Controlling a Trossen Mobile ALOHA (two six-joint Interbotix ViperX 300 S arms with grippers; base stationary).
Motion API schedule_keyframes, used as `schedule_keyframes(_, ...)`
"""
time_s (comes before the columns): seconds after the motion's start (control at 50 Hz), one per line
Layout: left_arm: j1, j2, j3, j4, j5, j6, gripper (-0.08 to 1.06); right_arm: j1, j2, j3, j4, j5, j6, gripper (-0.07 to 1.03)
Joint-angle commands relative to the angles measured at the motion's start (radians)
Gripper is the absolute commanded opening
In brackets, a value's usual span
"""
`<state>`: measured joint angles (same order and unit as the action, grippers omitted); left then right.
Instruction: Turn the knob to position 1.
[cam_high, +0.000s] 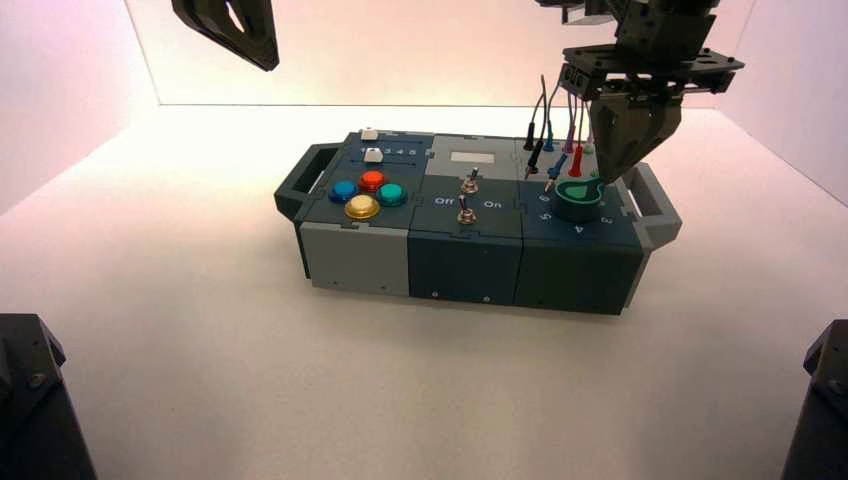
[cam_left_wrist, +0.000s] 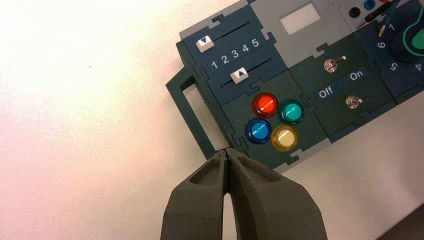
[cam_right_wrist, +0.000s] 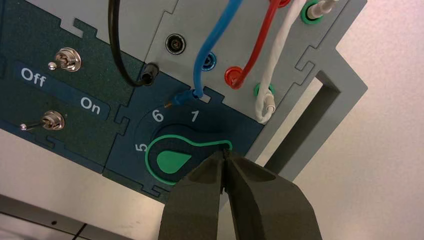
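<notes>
The green teardrop knob (cam_high: 580, 194) sits on the right end of the box (cam_high: 460, 265). In the right wrist view the knob (cam_right_wrist: 172, 160) lies between the numerals 5, 6 and 1, with its pointed tip turned away from the 5, toward the grey handle side. My right gripper (cam_high: 612, 178) hangs over the knob, shut and empty, and in its own view (cam_right_wrist: 226, 154) its fingertips are right at the knob's tip. My left gripper (cam_high: 235, 30) is parked high at the back left. It is shut and empty in its own view (cam_left_wrist: 228, 152). The knob's edge also shows there (cam_left_wrist: 415, 40).
Red and white wires (cam_right_wrist: 220, 45) plug into sockets just behind the knob; the near ends of the black and blue wires lie unplugged. Two metal toggle switches (cam_high: 467, 198) with an Off/On label stand mid-box. Four coloured push buttons (cam_high: 365, 190) and two sliders (cam_left_wrist: 222, 57) are on the left end. Handles (cam_high: 655, 195) stick out at both ends.
</notes>
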<state>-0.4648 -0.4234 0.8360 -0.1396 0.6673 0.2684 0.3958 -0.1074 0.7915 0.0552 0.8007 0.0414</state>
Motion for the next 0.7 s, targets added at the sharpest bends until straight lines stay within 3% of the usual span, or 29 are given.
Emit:
schedule_keyframes(0.02, -0.006, -0.005, -0.031, 0.002, -0.008, 0.006, -0.03, -0.003, -0.023, -0.017, -0.002, -0.003, 0.003, -0.02)
schedule_keyframes(0.7, -0.006, -0.005, -0.031, 0.003, -0.009, 0.009, -0.03, -0.003, 0.028, -0.041, -0.002, -0.014, 0.000, -0.02)
